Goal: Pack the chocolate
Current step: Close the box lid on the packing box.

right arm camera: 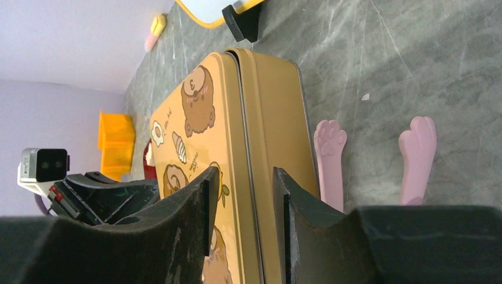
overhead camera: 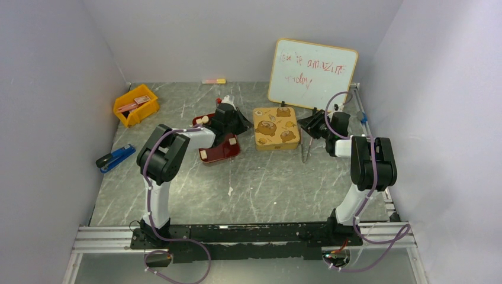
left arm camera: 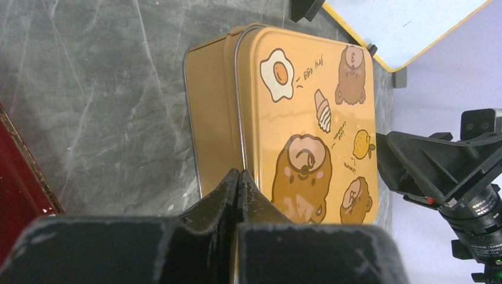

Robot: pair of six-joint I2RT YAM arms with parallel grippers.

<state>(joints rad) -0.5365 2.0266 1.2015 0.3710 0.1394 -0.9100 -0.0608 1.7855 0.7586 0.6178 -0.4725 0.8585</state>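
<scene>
On the red tray (overhead camera: 221,155), loose chocolate (overhead camera: 232,141).

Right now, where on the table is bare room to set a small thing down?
The widest bare patch is the near table, between the red tray, the gold tin and the arms' base rail. Crowded: the middle row, where the left claw and right claw flank the tin.

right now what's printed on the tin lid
Gold tin with brown bears, a fried egg and a lemon; clearest in left wrist view.
</scene>
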